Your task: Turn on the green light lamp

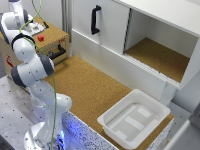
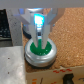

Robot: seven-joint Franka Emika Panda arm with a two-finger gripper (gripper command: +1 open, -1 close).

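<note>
A cork-textured tabletop [image 1: 95, 90] is stretching beneath a white cabinet [image 1: 150, 35] with a black handle [image 1: 95, 19], a white rectangular plastic bin [image 1: 134, 119] sitting at about five o'clock in the exterior view. At eleven o'clock the white arm is reaching over a wooden box [image 1: 52, 42]. Only the wrist view is showing the gripper [image 2: 39, 44], its fingers [image 2: 33, 37] slightly spread and touching the round green button [image 2: 40, 49] in its silver ring.
</note>
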